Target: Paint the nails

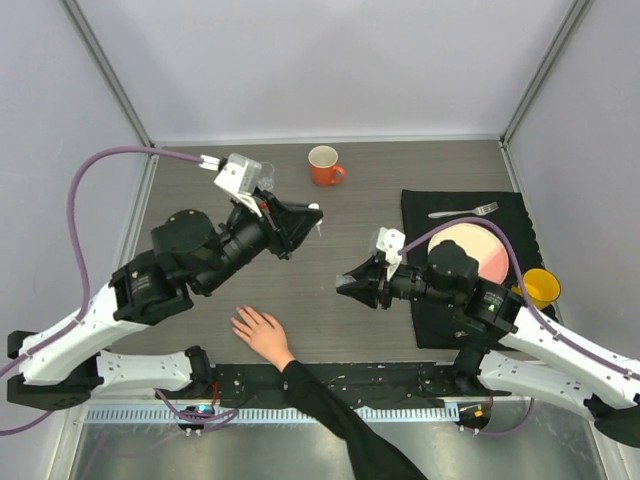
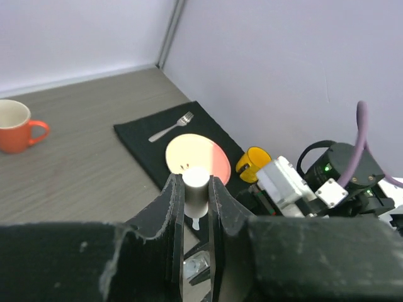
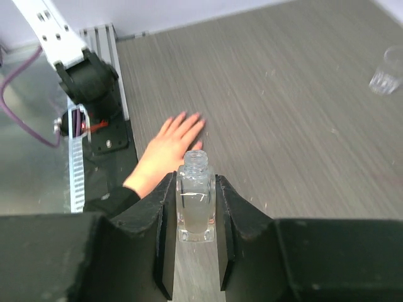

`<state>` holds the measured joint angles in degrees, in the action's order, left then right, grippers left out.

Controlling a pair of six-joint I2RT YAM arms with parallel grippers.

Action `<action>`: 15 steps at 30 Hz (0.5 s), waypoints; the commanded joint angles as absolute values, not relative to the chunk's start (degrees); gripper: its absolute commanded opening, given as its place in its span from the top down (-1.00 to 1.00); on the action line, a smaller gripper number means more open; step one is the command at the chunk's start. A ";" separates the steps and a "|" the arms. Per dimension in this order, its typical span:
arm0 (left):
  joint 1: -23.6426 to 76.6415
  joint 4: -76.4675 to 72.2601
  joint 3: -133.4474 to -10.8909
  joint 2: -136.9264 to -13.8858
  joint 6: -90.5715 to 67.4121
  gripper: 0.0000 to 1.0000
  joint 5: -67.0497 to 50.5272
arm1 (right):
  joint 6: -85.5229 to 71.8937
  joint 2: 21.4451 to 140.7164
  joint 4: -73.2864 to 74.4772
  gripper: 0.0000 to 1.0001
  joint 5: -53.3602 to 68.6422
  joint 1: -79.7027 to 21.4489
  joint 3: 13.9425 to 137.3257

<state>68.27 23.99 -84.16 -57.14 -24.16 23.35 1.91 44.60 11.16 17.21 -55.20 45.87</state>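
Top external view: the left hand (image 1: 312, 222) sits just left of the frame's centre, and the right hand (image 1: 345, 287) is lower and a little right of it, the two tips pointing toward each other but apart. Below the left hand, near the bottom edge of the counter (image 1: 340, 210), a person's hand (image 1: 262, 333) in a black sleeve lies flat with its fingers pointing to the upper left. The nails are too small to make out from this view.

Left wrist view: the left hand (image 2: 194, 196) is narrowed onto a white cap (image 2: 195, 178), held upright between its fingers. Behind it, a black mat (image 2: 141, 141) carries a fork (image 2: 171, 128) and a pink and cream plate (image 2: 195, 156). A yellow cup (image 2: 254, 162) is just to the plate's right, and an orange mug (image 2: 16, 126) stands at the left edge.

Right wrist view: the right hand (image 3: 195, 184) clamps a small clear bottle (image 3: 196, 204), upright with its neck open. Just above the bottle in the frame the person's hand (image 3: 169, 148) lies on the grey counter (image 3: 283, 113), and the nails (image 3: 196, 119) are at its fingertips, too small to see in any detail. A clear glass (image 3: 385, 70) stands at the upper right edge.
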 commanded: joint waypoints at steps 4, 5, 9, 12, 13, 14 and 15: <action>66.97 9.69 -74.81 -54.67 -31.64 0.99 17.50 | 1.23 40.00 -3.85 0.98 12.75 -55.20 45.79; 66.97 7.32 -72.10 -54.06 -31.38 0.99 15.58 | 0.97 39.64 -4.48 0.98 12.14 -55.11 45.27; 66.97 -2.27 -66.54 -53.09 -30.06 0.99 14.41 | 0.88 39.81 -4.83 0.98 10.55 -55.11 45.44; 66.97 -5.70 -64.69 -53.43 -30.06 0.99 14.07 | 1.76 39.82 -4.57 0.98 9.59 -55.11 45.09; 66.97 -6.67 -64.34 -53.70 -30.06 0.99 13.71 | 2.02 39.64 -4.66 0.98 9.06 -55.11 44.91; 66.97 -7.64 -63.99 -53.79 -30.15 0.99 13.45 | 2.28 39.46 -4.57 0.98 8.88 -55.19 44.83; 66.97 -7.73 -63.98 -54.05 -30.15 0.99 13.53 | 2.37 39.46 -4.40 0.97 8.88 -55.11 44.82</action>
